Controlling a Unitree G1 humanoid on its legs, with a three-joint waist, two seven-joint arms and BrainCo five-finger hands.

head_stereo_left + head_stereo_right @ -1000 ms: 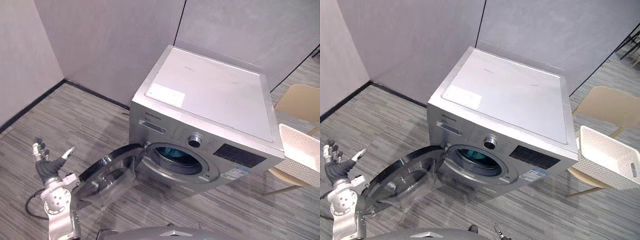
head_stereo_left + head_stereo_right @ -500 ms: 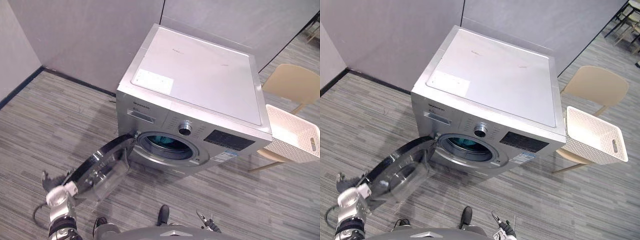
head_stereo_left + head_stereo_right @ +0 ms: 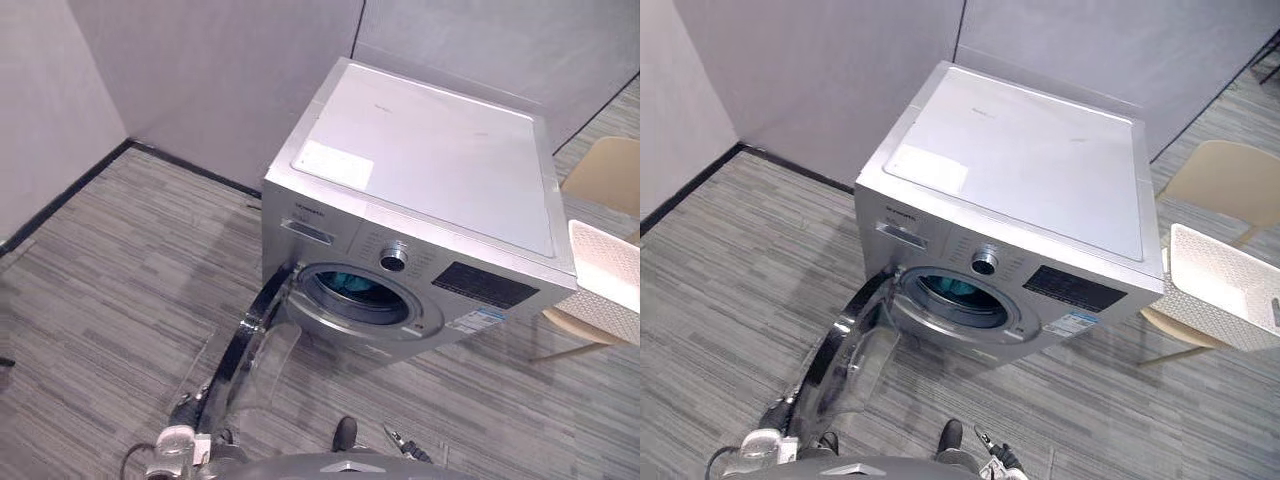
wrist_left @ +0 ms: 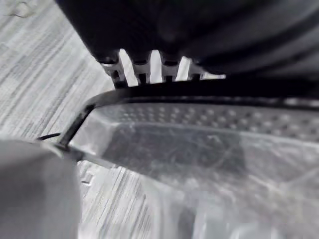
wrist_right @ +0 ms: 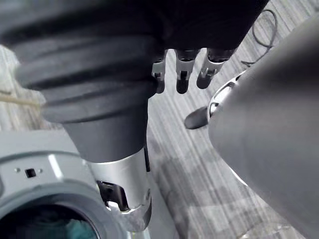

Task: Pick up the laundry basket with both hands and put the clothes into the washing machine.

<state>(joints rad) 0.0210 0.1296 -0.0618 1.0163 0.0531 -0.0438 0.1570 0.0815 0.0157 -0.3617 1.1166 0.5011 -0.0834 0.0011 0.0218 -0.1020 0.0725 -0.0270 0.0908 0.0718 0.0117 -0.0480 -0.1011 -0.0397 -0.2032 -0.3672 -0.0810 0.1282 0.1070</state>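
The silver washing machine (image 3: pixel 430 190) stands against the grey wall, with teal cloth (image 3: pixel 352 291) showing in its drum. Its round glass door (image 3: pixel 250 350) stands out edge-on towards me. My left hand (image 3: pixel 775 415) is low at the door's outer edge; in the left wrist view its straight fingers (image 4: pixel 144 67) rest against the dark door rim (image 4: pixel 199 92). My right hand (image 3: pixel 990 455) hangs low in front of the machine, fingers (image 5: pixel 182 69) straight and holding nothing. The white perforated laundry basket (image 3: pixel 1230 300) sits on a beige chair (image 3: pixel 1220 185) right of the machine.
Grey walls (image 3: pixel 220 70) close the corner behind and to the left of the machine. Striped grey floor (image 3: pixel 110 270) spreads to the left and in front. The chair with the basket stands close to the machine's right side.
The door has swung from lying wide open to the left to standing edge-on towards me. My left hand has dropped low at its outer edge. The camera has shifted.
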